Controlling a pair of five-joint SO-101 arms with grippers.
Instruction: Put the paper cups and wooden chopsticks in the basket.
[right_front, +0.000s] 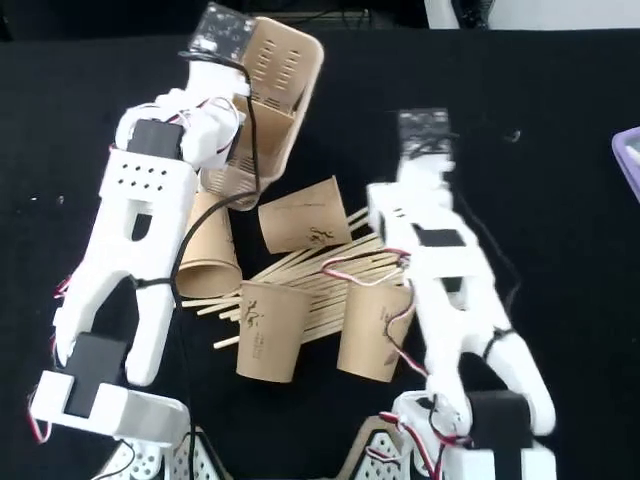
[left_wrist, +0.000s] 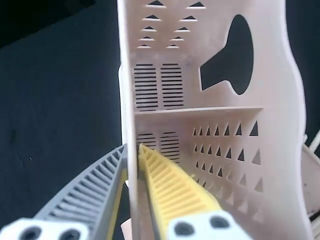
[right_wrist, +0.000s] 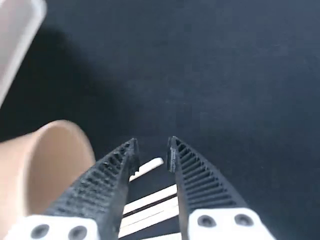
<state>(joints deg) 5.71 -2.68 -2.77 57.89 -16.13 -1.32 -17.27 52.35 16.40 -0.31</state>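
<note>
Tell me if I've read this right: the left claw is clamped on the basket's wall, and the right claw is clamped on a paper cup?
Not quite. The left claw does clamp the wall of the basket, but the right claw grips nothing: the right wrist view shows its jaws open over the wooden chopsticks, with the paper cup off to one side.

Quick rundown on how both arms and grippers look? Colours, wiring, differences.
Both are white printed shells with black servo blocks. The left arm has a grid of small holes and a black cable; the right arm trails red-and-white wires. The left gripper has ribbed fingers, one grey, one yellow; the right gripper has two black ribbed ones.
</note>
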